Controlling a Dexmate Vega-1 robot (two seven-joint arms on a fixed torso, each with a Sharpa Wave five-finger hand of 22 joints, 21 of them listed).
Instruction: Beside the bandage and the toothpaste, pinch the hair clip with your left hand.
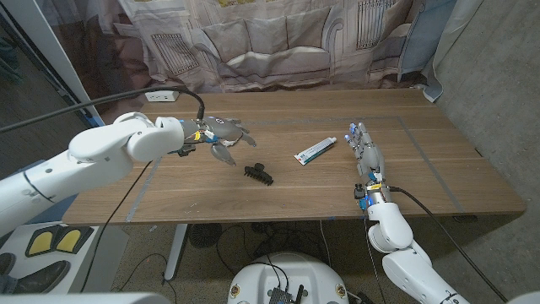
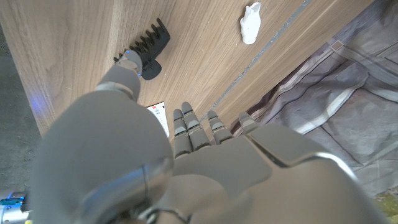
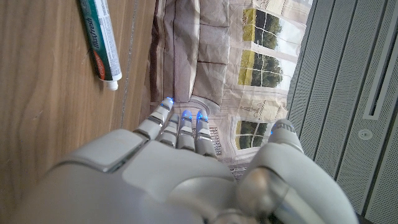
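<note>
Black hair clip (image 1: 258,174) lies on the wooden counter (image 1: 439,160) near its middle, toothed jaw side facing toward the robot, nothing touching it; left wrist view shows the teeth as a comb row with a rounded hinge end (image 2: 145,51). Looks like light stiff plastic, spring-loaded, smooth so likely to skid or flip if pushed from one side; best bet is pinching across the body near the hinge, thumb one side and finger the other, not on the thin teeth. Left hand (image 1: 221,136) hovers just behind and left of the clip, fingers spread apart and angled down, holding nothing, not yet in contact. Toothpaste (image 1: 315,150), white tube with green print, lies to the clip's right, a bit further back, well clear of it. A small white item (image 2: 250,23), probably the bandage, lies on the counter beyond the clip in the left wrist view; too small to be sure. Right hand (image 1: 364,150) is held on its edge above the counter right of the toothpaste, fingers extended and close together, holding nothing.
</note>
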